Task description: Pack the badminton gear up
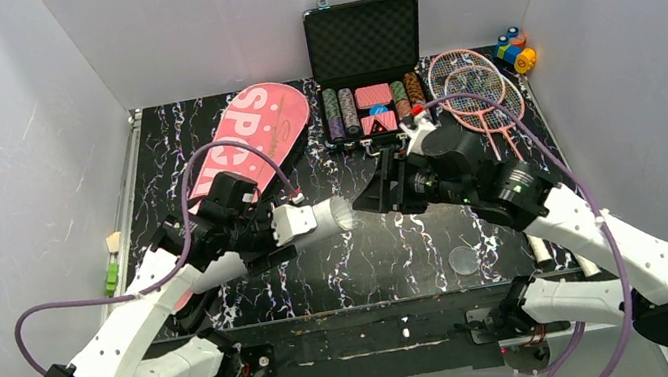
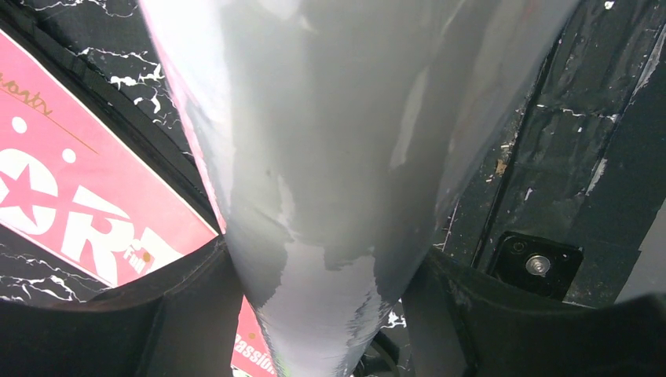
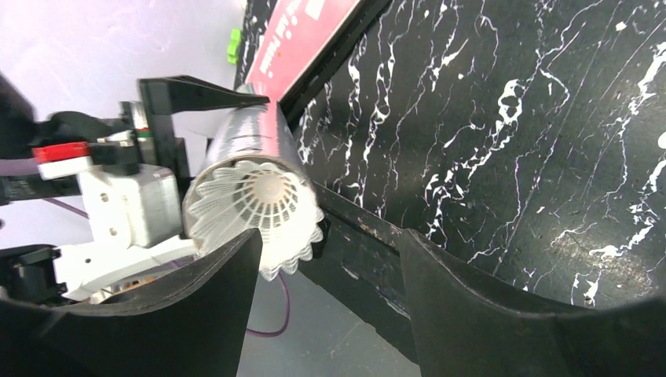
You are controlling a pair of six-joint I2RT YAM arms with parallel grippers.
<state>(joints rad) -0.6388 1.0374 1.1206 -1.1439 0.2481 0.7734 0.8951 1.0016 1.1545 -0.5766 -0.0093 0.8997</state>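
OK, shuttlecock point(image 3: 263, 206) in tube point(image 3: 250, 140) mouth; L fingers point(image 2: 182, 316) grip tube, R fingers point(image 3: 196, 314) apart, empty.

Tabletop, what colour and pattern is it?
The tabletop is black with thin white marble-like veins. It shows best in the right wrist view.

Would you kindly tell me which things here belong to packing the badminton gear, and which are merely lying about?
Belonging to the job:
- white tube, gripped in the left hand
- shuttlecock in the tube's mouth
- two pink rackets
- pink SPORT bag

Just lying about:
- black poker chip case
- colourful toy blocks
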